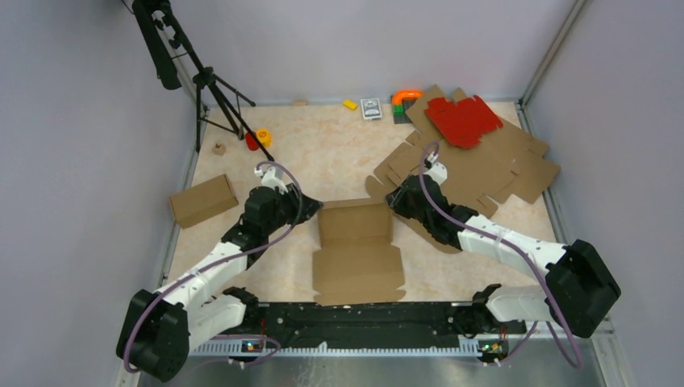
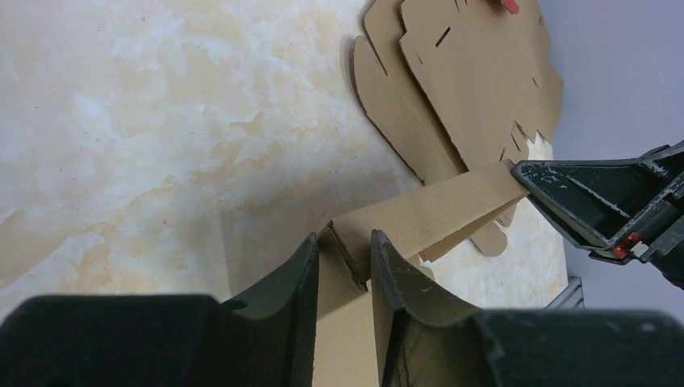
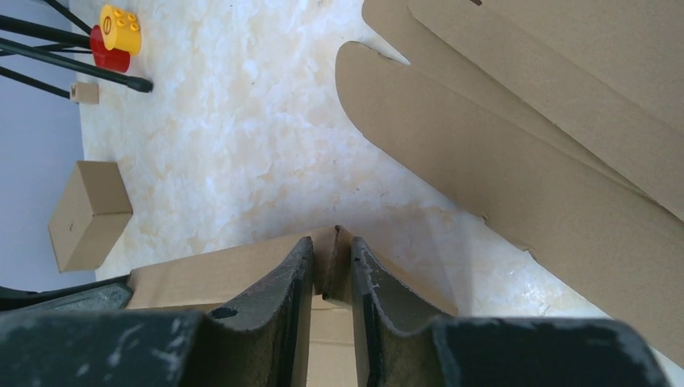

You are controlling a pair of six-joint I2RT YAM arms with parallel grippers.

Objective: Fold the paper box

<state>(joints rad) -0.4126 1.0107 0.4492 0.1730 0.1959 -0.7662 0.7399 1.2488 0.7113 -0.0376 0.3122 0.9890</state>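
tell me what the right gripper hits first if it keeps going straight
The right gripper has the paper box's raised corner between its jaws, so that cardboard comes first. Past it, the line seems to run down onto the table, though depth is unclear.

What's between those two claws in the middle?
The raised back wall of the paper box, its ends pinched by the left gripper and right gripper; top view shows it.

The paper box (image 1: 355, 250) lies at the near middle of the table (image 1: 323, 153). Its far left corner sits between the fingers of the left gripper (image 1: 313, 206) and its far right corner in the right gripper (image 1: 394, 201). Flat cardboard sheets (image 1: 516, 169) are stacked at the far right (a smaller sheet (image 1: 462, 119) on top), and a closed carton (image 1: 202, 199) lies at the left.
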